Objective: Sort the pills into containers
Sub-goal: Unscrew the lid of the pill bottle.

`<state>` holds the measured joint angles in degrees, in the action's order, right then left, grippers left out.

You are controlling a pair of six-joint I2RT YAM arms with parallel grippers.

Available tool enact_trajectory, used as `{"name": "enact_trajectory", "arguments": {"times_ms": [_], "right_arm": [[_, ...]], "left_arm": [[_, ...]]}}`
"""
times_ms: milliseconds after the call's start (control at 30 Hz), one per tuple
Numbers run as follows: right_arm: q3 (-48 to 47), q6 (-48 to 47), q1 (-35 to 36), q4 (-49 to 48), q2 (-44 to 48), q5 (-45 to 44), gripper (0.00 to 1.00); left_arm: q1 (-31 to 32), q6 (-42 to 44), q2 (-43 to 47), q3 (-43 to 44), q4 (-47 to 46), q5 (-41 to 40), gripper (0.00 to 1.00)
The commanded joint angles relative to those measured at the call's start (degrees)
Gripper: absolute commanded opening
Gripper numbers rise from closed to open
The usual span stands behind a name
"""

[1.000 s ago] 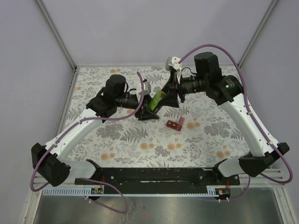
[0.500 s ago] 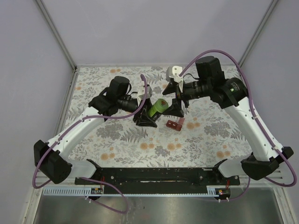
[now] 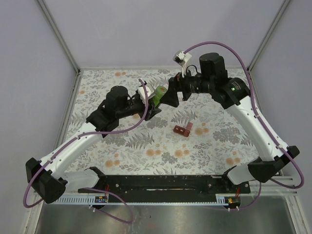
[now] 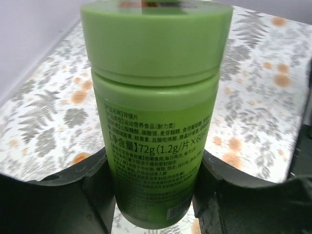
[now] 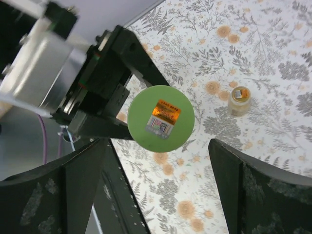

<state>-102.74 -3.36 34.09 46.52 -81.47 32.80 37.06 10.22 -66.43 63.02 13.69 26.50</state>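
Surface [image 3: 126, 146]: a cloth with grey fern and orange flower print covers it.
Left arm [image 3: 83, 136]: reaches from the near left corner toward the far middle of the surface.
Right arm [image 3: 253, 117]: reaches from the near right corner and bends back toward the same far-middle spot.
Left gripper [image 3: 152, 101]: clenched on the lower body of the green bottle [image 3: 158, 93], with a dark finger [image 4: 97, 185] pressed against each side in the left wrist view.
Right gripper [image 3: 170, 95]: released, its jaws spread wide. It sits just beside the cap end of the green bottle, and in the right wrist view neither finger [image 5: 83, 185] touches the cap.
Green bottle: held off the surface over its far middle, tilted, with the cap closed. The cap faces the right wrist camera and carries an orange-and-white sticker.
Pill box [image 3: 182, 129]: dark red, lying on the surface nearer than both grippers and apart from them. Its lids look partly lifted, though the top view is too coarse to be sure.
Small bottle [image 5: 239, 100]: pale with an orange top, upright on the surface, apart from the green bottle.
Pills: too small to make out in any view.
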Motion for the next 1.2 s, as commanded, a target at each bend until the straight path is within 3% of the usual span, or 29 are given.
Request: {"name": "enact_trajectory", "arguments": {"times_ms": [0, 467, 667, 1000, 1167], "right_arm": [[-0.4, 17.4, -0.2, -8.5, -3.4, -2.0, 0.95], [-2.3, 23.4, -1.5, -10.3, -7.6, -2.0, 0.86], [-2.6, 24.1, -2.0, -11.0, -8.4, -0.2, 0.85], [-2.1, 24.4, -2.6, -11.8, -8.1, 0.8, 0.65], [-1.6, 21.9, -2.5, -11.6, -7.7, 1.5, 0.44]], "left_arm": [[2.7, -0.3, 1.2, -0.6, -7.5, -18.1, 0.00], [7.0, 3.7, 0.5, -1.9, -10.4, -32.0, 0.00], [7.7, 4.0, 0.2, -2.1, -10.5, -32.0, 0.00], [8.5, 4.6, -0.1, -2.6, -10.5, -32.2, 0.00], [8.6, 4.6, 0.0, -2.4, -9.9, -30.7, 0.00]]}}
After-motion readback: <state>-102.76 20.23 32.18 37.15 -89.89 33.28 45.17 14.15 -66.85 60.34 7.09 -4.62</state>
